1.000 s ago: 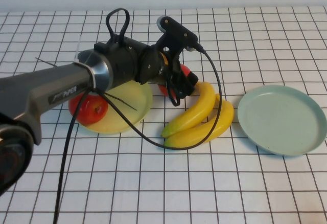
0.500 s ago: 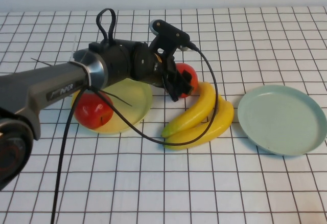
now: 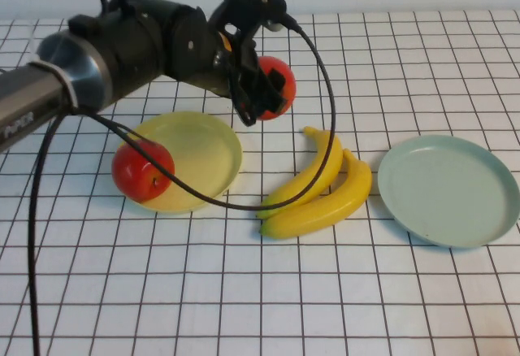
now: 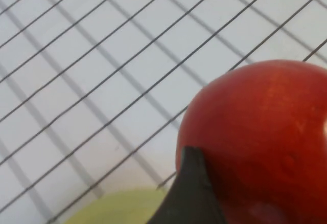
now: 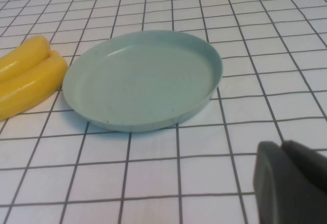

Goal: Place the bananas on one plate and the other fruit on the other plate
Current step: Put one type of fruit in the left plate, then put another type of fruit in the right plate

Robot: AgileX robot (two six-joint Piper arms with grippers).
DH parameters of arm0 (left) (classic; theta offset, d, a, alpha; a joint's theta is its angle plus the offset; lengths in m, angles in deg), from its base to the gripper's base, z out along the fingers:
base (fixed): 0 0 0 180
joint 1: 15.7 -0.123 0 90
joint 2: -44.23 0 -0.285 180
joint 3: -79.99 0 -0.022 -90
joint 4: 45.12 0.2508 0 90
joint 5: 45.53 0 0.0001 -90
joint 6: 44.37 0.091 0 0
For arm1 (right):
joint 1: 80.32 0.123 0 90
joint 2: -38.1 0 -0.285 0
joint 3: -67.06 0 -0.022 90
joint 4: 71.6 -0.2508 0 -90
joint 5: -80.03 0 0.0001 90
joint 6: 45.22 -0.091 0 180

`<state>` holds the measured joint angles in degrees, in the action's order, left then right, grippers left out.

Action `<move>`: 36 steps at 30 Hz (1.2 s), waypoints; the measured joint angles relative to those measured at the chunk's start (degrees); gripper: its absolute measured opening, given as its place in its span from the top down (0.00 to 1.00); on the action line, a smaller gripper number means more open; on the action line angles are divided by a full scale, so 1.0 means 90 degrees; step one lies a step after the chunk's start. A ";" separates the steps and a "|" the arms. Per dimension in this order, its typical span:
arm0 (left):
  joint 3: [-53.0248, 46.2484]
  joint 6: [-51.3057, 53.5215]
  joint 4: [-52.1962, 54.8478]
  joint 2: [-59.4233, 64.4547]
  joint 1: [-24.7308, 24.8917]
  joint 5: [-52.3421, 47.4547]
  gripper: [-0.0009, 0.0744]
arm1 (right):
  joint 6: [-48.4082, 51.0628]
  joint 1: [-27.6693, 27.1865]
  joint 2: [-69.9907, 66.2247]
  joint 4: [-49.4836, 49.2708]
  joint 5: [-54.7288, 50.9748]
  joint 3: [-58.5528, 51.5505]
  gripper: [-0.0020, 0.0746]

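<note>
My left gripper [image 3: 262,96] is shut on a red apple [image 3: 275,88] and holds it in the air behind the yellow plate [image 3: 203,149]. The apple fills the left wrist view [image 4: 260,137] beside one dark finger [image 4: 191,193]. A second red apple [image 3: 142,170] rests on the yellow plate's left rim. Two yellow bananas [image 3: 321,185] lie side by side on the table between the plates. The pale blue-green plate [image 3: 447,189] is empty at the right. My right gripper [image 5: 291,183] is shut, near that plate [image 5: 143,78], and is out of the high view.
The table is a white cloth with a black grid. The left arm's black cable [image 3: 325,104] loops down over the bananas and the yellow plate's front. The banana ends [image 5: 28,75] show in the right wrist view.
My left gripper has risen and moved back and left with the apple, lifting it off the table beside the bananas. The bananas and plates have not moved.
</note>
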<state>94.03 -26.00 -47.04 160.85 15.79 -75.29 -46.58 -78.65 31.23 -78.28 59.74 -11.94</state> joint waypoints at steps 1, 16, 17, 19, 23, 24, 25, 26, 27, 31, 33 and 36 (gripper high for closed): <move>-0.0002 -0.0172 0.0161 -0.0100 -0.0065 -0.0235 0.32 | 0.0000 0.0000 0.0000 0.0000 0.0000 0.0000 0.99; -0.0196 -0.0757 -0.0115 0.0346 -0.1195 -0.1145 0.11 | 0.0000 0.0000 0.0000 -0.0008 0.0000 0.0000 0.99; -0.0196 -0.0591 -0.0311 0.0364 -0.1210 -0.1145 0.10 | 0.0000 0.0000 0.0000 -0.0008 0.0000 0.0000 0.99; -0.0196 -0.0397 -0.0505 0.0363 -0.1210 -0.1145 0.10 | 0.0000 0.0000 0.0000 -0.0008 0.0000 0.0000 0.99; -0.0048 -0.0212 -0.0627 0.0363 -0.1210 -0.1384 0.10 | 0.0000 0.0000 0.0000 -0.0008 0.0000 0.0000 0.99; 0.0017 -0.0187 -0.0612 0.0331 -0.1210 -0.1455 0.10 | 0.0000 0.0000 0.0000 -0.0008 0.0000 0.0000 0.99; 0.0056 -0.0187 -0.0596 0.0282 -0.1210 -0.1500 0.10 | 0.0000 0.0000 0.0000 -0.0008 0.0000 0.0000 0.99; 0.0085 -0.0187 -0.0577 0.0215 -0.1210 -0.1526 0.10 | 0.0000 0.0000 0.0000 -0.0008 0.0000 0.0000 0.99; 0.0096 -0.0178 -0.0562 0.0073 -0.1210 -0.1556 0.10 | 0.0000 0.0000 0.0000 -0.0008 0.0000 0.0000 0.99; 0.0123 -0.0161 -0.0523 -0.0537 -0.1210 -0.1607 0.23 | 0.0000 0.0000 0.0000 -0.0008 0.0000 0.0000 0.99; 0.0046 -0.0161 -0.0653 -0.0873 -0.1210 -0.1607 0.46 | 0.0000 0.0000 0.0000 -0.0008 0.0000 0.0000 0.99; -0.0279 -0.0161 -0.0979 -0.1489 -0.1210 -0.1655 0.82 | 0.0000 0.0000 0.0000 -0.0008 0.0000 0.0000 0.99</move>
<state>91.52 -27.45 -55.85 147.45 4.90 -90.19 -46.58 -78.65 31.23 -78.36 59.74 -11.94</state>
